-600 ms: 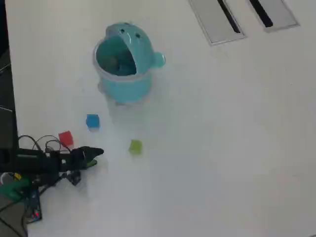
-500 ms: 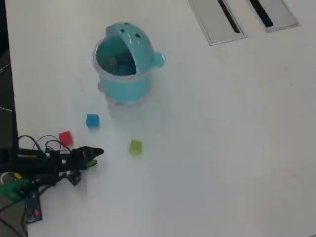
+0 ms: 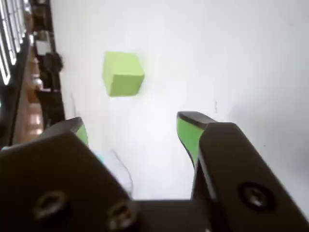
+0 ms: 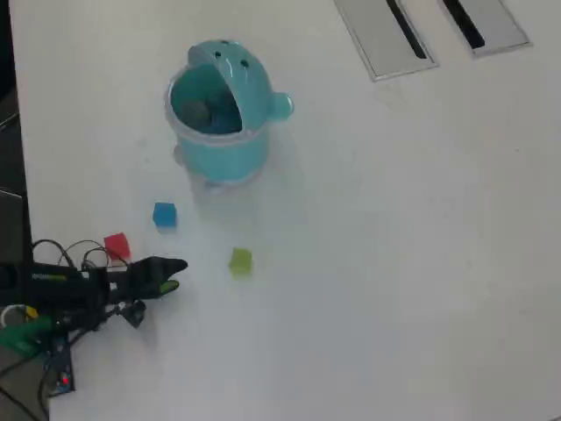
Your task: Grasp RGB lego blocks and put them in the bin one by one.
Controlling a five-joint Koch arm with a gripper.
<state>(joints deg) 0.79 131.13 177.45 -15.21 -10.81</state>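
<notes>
The black gripper (image 3: 137, 130), fitted with green pads (image 3: 187, 133), stood with its jaws apart and nothing between them; in the overhead view the gripper (image 4: 173, 274) sat at the near left of the white table (image 4: 394, 263). Compared with the overhead pictures taken a moment earlier, the gripper tip had shifted a little to the right, toward the small yellow-green plastic cube block (image 4: 240, 260), while every block and the bin kept its place. This was judged to be the start of the approach to a first pick, with no block grasped yet. In the wrist view the yellow-green block (image 3: 122, 73) lay ahead of the open jaws and to the left of their centre line, apart from both fingers. The small red plastic cube block (image 4: 117, 246) lay just beyond the arm on its far side, and the small blue plastic cube block (image 4: 164, 214) lay farther out, between the red block and the bin. The round turquoise plastic bin (image 4: 219, 140) stood farthest from the gripper, its domed dotted lid (image 4: 241, 70) flipped open and its side knob (image 4: 280, 106) pointing right. A darker patch showed inside the bin, too unclear to identify; all three blocks lay on the table, so none was in it. Two grey slotted panels (image 4: 386, 35) were set into the far edge of the table.
</notes>
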